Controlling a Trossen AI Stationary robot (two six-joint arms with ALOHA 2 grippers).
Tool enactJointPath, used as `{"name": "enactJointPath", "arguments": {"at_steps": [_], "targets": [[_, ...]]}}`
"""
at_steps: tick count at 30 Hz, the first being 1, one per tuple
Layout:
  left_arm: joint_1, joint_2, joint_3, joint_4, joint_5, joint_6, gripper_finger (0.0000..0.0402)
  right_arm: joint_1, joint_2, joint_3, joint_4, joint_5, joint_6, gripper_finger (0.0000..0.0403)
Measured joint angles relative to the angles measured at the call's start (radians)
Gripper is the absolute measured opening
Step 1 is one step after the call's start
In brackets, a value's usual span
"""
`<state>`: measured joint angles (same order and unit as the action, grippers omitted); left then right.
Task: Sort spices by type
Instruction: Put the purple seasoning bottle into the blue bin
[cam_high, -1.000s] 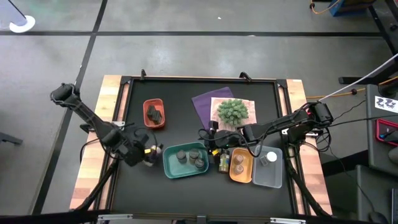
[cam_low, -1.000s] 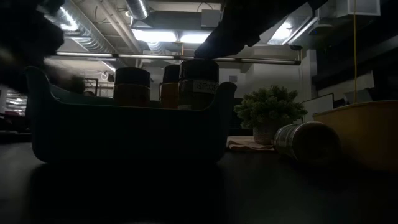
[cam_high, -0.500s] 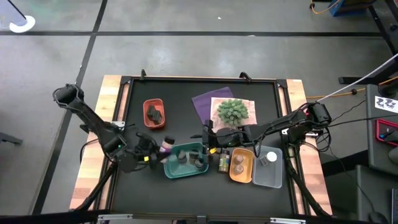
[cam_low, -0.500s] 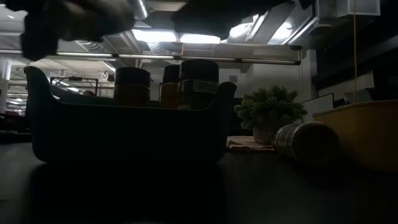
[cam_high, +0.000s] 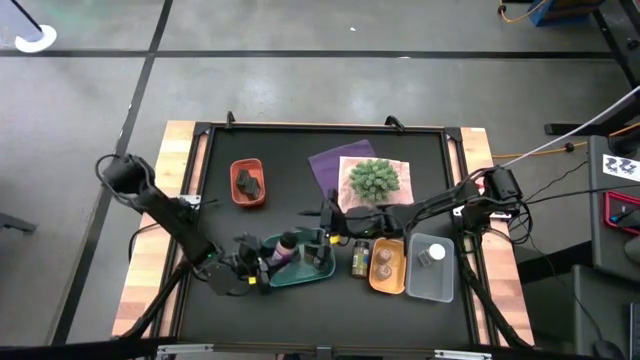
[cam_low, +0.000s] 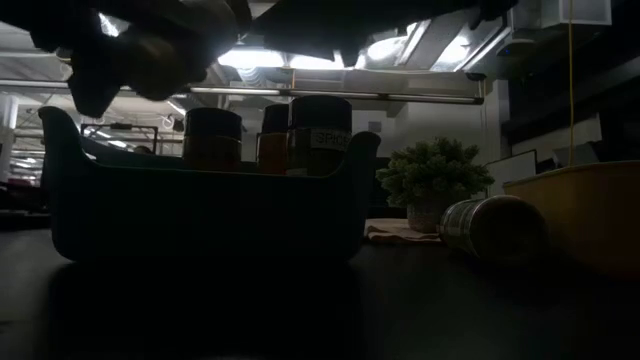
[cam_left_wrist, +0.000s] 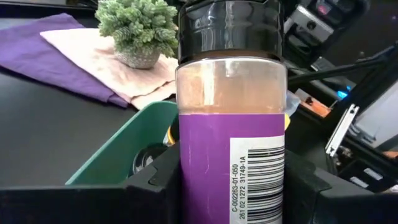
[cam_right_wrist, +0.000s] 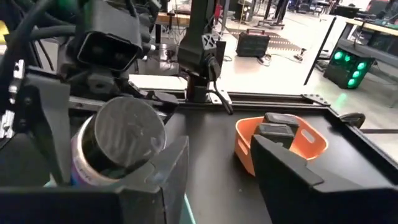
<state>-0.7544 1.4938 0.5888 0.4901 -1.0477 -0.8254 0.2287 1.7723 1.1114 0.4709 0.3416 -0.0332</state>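
My left gripper (cam_high: 272, 256) is shut on a purple-labelled spice jar (cam_left_wrist: 231, 124) with a black-sided, grey-topped cap, held above the left end of the teal tray (cam_high: 325, 275). Three grey-topped jars (cam_high: 312, 260) stand in that tray. Just beyond the tray's far right corner, my right gripper (cam_high: 325, 228) points at the held jar (cam_right_wrist: 121, 140). Its fingers stand a little apart with nothing between them. Dark lumpy pieces (cam_high: 247, 181) lie in the red tray. Amber jars (cam_high: 386, 264) stand in the orange tray, and a white-capped jar (cam_high: 432, 254) in the clear tray. Another jar (cam_high: 358, 262) lies on the table. My left gripper pinches the jar's labelled body (cam_left_wrist: 193, 180) between its two fingers, below the cap. The fingers come nearly level from the table's left and lie across the jar. The jar is lifted clear above the tray and tipped, its cap toward my right gripper.
A spiky green plant (cam_high: 373, 180) stands on pink and purple cloths at the far middle. Three trays line the near half of the black mat, with the red tray (cam_high: 247, 196) at the far left. Wooden table edges (cam_high: 150, 270) flank the mat.
My left gripper has carried the purple-labelled jar toward the table's right edge, from beside the teal tray to above its left end. Its wrist has rolled on the way, tipping the jar. The arm has swung toward the near edge.
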Motion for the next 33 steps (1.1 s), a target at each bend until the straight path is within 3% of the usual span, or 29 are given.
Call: {"name": "enactJointPath", "arguments": {"at_steps": [10,21,33], "targets": [[-0.018,0.053,0.000,0.070,-0.010,0.012,0.0165,0.001,0.066,0.000,0.019,0.004,0.071,0.0172],[-0.035,0.053,0.000,0.092,-0.013,0.053,0.0166,0.008,0.080,0.000,0.071,-0.126,0.143,0.0172],[-0.074,0.053,0.000,0.091,-0.013,0.066,0.0166,0.029,0.080,0.000,-0.010,-0.072,0.135,0.0172]]}}
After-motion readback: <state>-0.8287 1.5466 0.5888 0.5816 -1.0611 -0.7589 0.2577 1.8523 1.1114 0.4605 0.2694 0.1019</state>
